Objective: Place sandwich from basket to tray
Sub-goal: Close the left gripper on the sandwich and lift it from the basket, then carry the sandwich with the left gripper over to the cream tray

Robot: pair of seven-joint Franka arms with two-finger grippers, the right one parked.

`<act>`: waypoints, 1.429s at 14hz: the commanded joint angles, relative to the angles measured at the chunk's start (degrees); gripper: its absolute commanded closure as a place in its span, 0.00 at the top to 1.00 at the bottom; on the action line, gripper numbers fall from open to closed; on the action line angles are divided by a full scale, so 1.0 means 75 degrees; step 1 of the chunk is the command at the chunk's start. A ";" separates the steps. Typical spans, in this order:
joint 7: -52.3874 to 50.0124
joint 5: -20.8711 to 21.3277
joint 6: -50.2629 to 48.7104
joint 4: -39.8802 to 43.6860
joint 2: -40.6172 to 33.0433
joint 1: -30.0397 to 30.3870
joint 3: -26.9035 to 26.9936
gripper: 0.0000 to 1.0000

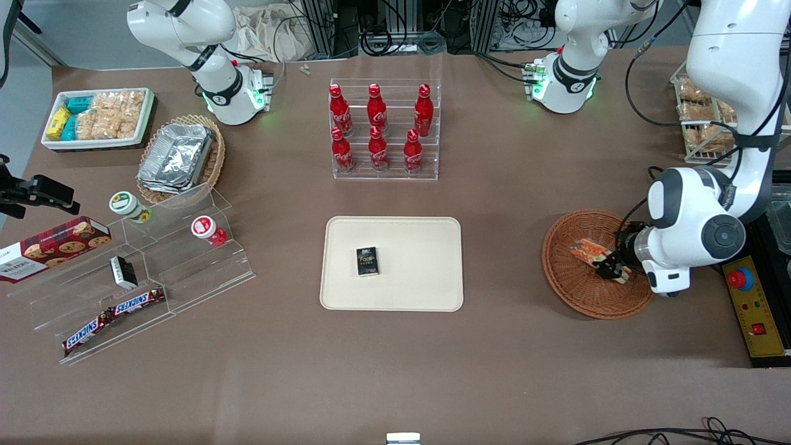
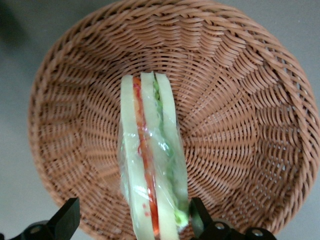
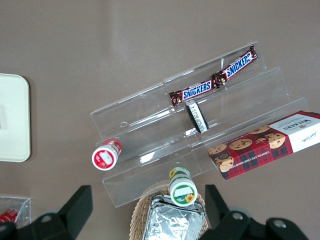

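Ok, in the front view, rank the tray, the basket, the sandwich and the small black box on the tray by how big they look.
Largest to smallest, as they look in the front view:
1. tray
2. basket
3. sandwich, partly covered by the gripper, which is above the basket, open over it
4. black box, close to the sandwich's look, so these two are unsure

A robotics lab staged as a small shop is showing here: white robot arms (image 1: pixel 710 216) are sitting bolted to a brown-covered bench (image 1: pixel 395 358), cables (image 1: pixel 395 31) and metal framing are crowding its edge, and an emergency-stop box (image 1: pixel 751 296) is lying across the bench from clear acrylic racks (image 1: pixel 142 272) displaying cola bottles (image 1: pixel 377 127), Snickers bars (image 1: pixel 114 315) and a cookie box (image 1: pixel 52 244).
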 commanded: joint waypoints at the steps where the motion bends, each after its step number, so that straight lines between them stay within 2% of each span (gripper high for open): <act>1: -0.0164 0.0068 -0.1035 0.0789 -0.0109 -0.0061 -0.0067 1.00; 5: -0.0246 0.0091 -0.0431 0.0769 0.0230 -0.0073 -0.0067 1.00; 8: -0.0796 0.0138 -0.0054 0.0710 0.0617 -0.0061 -0.0043 1.00; 13: -0.1008 0.0150 0.0965 -0.0262 0.0595 -0.0003 0.0004 1.00; 14: -0.1020 0.0150 0.0990 -0.0240 0.0618 -0.0003 0.0004 0.97; 15: -0.1264 0.0127 0.1014 -0.0159 0.0653 -0.0003 0.0004 0.54; 16: -0.1510 0.0127 0.1026 -0.0088 0.0642 -0.0003 -0.0020 0.01; 20: -0.1338 0.0139 0.0630 0.0414 0.0548 -0.0073 -0.0136 0.00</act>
